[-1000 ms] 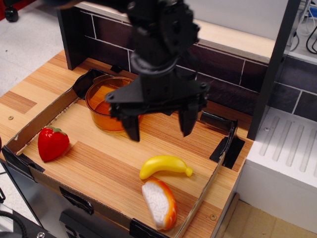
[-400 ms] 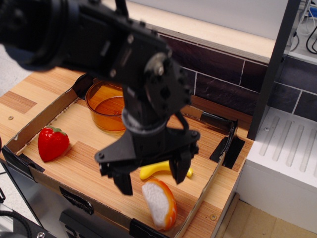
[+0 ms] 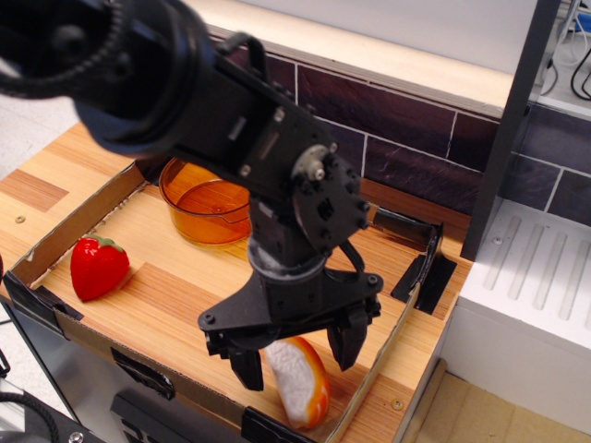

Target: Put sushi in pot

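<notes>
Between spread hand [image 3: 297, 351] fingers, sushi [image 3: 300, 380]

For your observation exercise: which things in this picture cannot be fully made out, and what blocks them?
- Banana: wholly hidden behind the gripper.
- Sushi: upper part covered by the fingers; contact cannot be told.
- Pot: right rim hidden by the arm.
- Arm's upper part: blurred, cut by the top edge.

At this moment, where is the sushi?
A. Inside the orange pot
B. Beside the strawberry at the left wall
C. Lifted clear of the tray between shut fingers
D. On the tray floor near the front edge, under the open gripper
D: the sushi lies on the tray floor, with the gripper open over it and the pot holding nothing.
</notes>
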